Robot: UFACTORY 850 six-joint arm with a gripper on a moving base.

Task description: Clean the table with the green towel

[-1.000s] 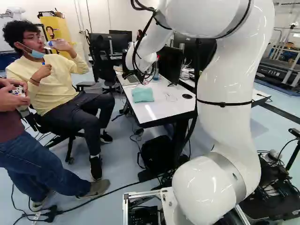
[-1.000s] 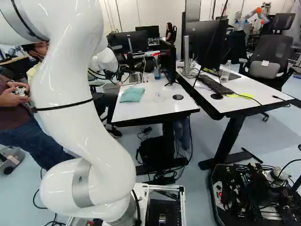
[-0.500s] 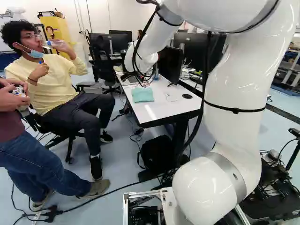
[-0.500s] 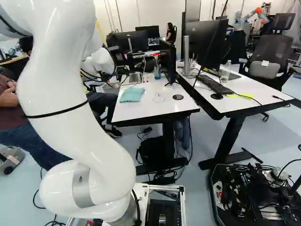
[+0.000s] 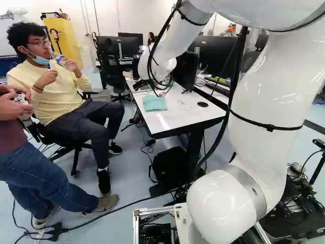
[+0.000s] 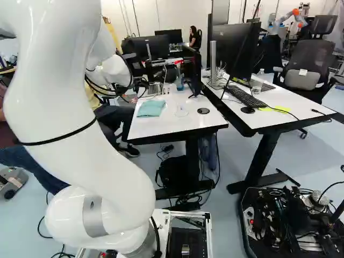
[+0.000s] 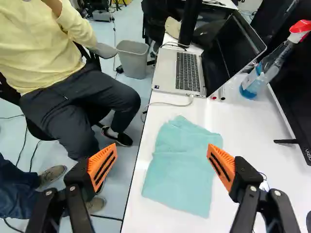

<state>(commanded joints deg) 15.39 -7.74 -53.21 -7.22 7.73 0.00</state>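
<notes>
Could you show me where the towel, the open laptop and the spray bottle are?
Towel [image 7: 182,170]: wrist view, middle of the cloth.
Laptop [image 7: 188,72]: wrist view, on its keyboard.
Spray bottle [image 7: 250,86]: wrist view, on the blue lower part.

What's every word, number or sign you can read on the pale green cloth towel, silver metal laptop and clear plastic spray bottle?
Pale green cloth towel: no print shows.
Silver metal laptop: key marks too small to read.
Clear plastic spray bottle: label too small to read.
</notes>
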